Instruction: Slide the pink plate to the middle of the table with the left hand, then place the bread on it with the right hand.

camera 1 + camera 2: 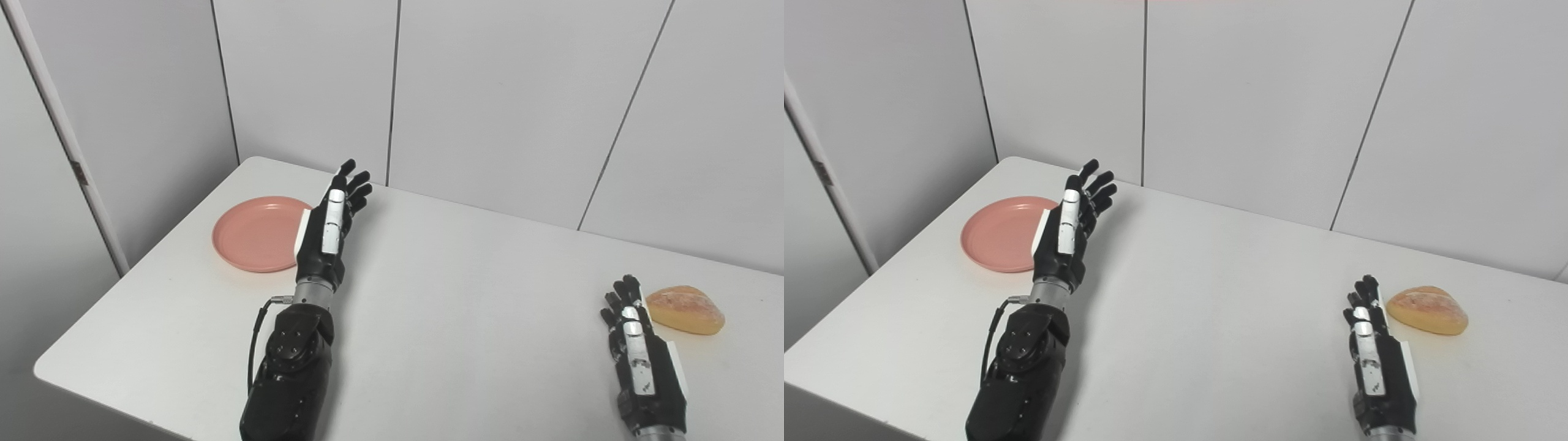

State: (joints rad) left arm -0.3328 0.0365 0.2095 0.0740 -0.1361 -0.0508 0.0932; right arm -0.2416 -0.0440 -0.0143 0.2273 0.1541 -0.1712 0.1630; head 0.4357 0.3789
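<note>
A round pink plate (257,233) lies flat near the table's far left corner. My left hand (331,223) hovers just right of the plate's right rim, raised above the table, fingers spread and open, holding nothing. A golden bread roll (686,309) rests on the table at the right. My right hand (640,349) sits low at the front right, just left of the bread and apart from it, open with fingers extended.
The white table (465,306) has rounded corners; its left edge runs past the plate's left side. Grey panel walls stand right behind the table's far edge.
</note>
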